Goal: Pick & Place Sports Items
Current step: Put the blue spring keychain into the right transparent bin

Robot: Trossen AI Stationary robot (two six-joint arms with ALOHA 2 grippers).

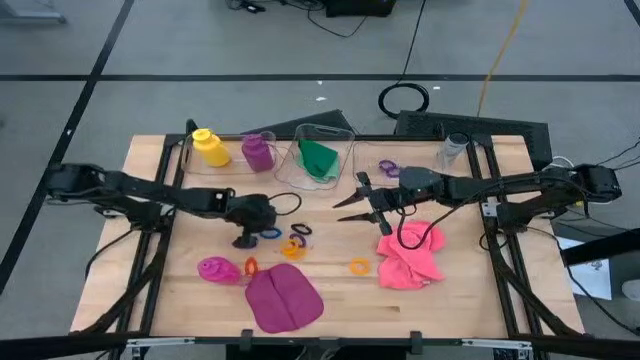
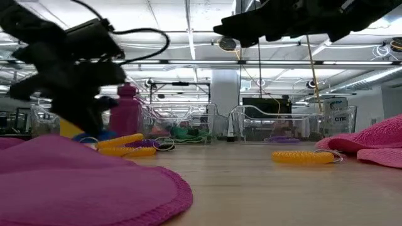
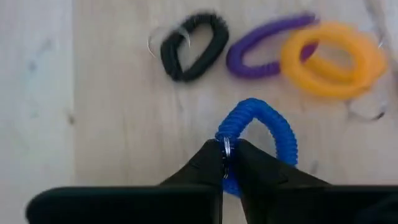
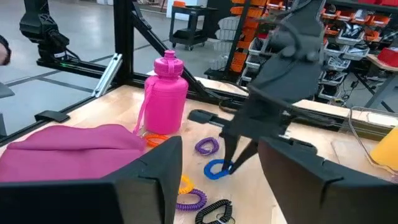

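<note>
Blue ring [image 3: 261,134] sits on the table [image 1: 460,290] mid-left, w/ black ring [image 3: 189,45], purple ring [image 3: 264,46] and orange ring [image 3: 333,59] just beside it. Left gripper [image 3: 224,163] is down on it, fingers pinched tight on the coil's near edge. Right gripper [image 1: 352,201] hangs over table centre, fingers [image 4: 149,171] part open, holding nothing. Magenta bottle [image 4: 165,93] lies near front-left by magenta cloth [image 1: 283,298]; pink cloth [image 1: 410,258] is under the right arm. Green cloth [image 1: 318,158] is in a clear bin [image 1: 340,132].
</note>
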